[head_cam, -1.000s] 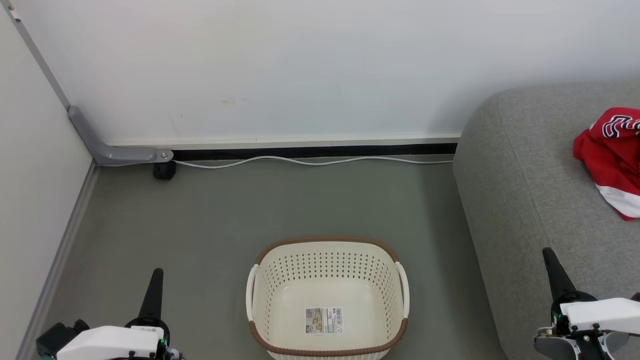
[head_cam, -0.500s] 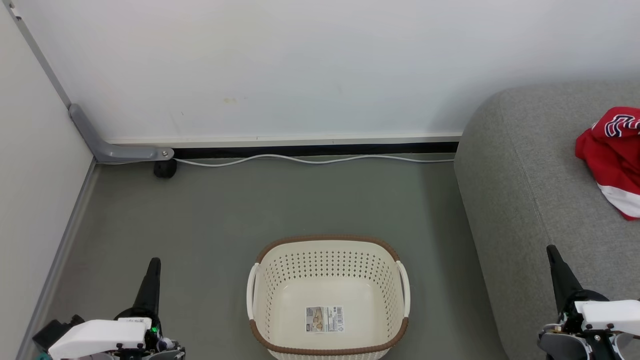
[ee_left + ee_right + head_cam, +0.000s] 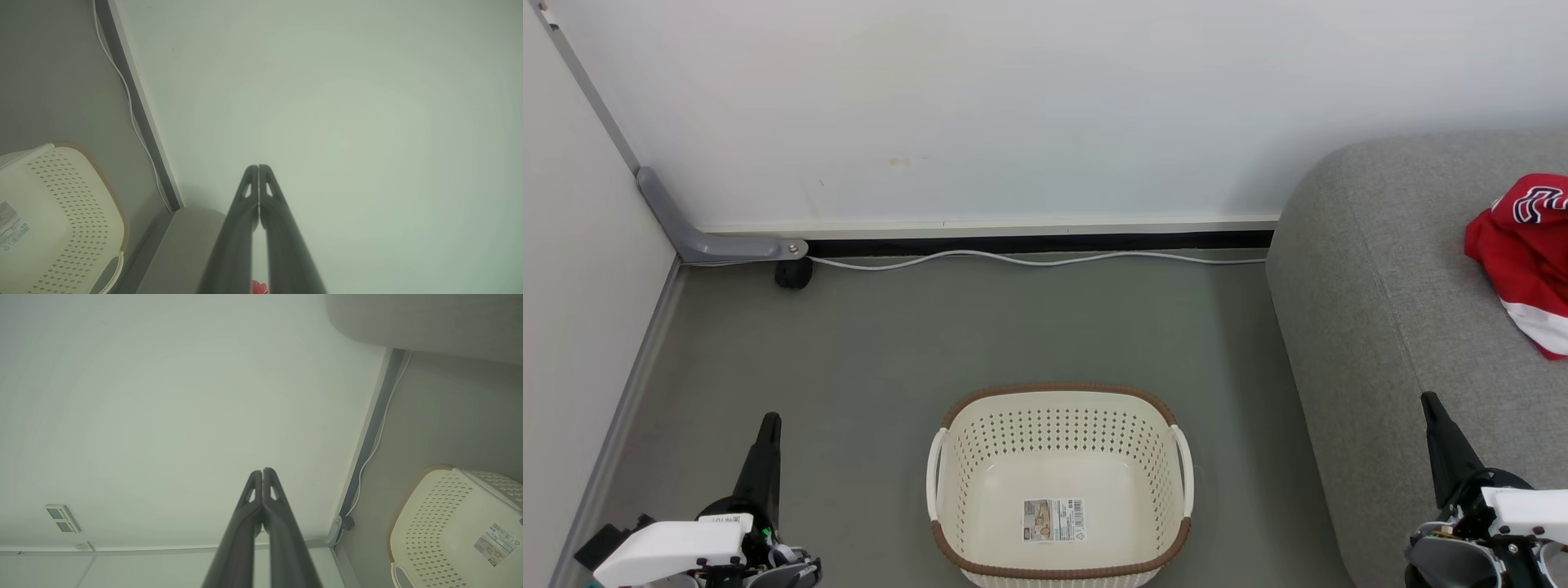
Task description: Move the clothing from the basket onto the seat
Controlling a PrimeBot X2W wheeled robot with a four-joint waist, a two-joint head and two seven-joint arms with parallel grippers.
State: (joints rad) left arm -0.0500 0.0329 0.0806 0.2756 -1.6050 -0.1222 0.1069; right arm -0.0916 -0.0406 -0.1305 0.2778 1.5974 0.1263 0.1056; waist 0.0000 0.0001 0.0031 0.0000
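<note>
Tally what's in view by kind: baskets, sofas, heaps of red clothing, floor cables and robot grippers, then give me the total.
Basket: 1
Sofa: 1
Red clothing heap: 1, lying on the sofa
White cable: 1
Grippers: 2, left gripper and right gripper, both shut
Total: 6

The basket [image 3: 1058, 392] stands on the floor [image 3: 866, 351], front and centre, with the seat [image 3: 1388, 327] to its right. The clothing [image 3: 1523, 261] lies on the seat, far right. A cable [image 3: 1029, 260] runs along the wall [image 3: 1013, 106] behind
</note>
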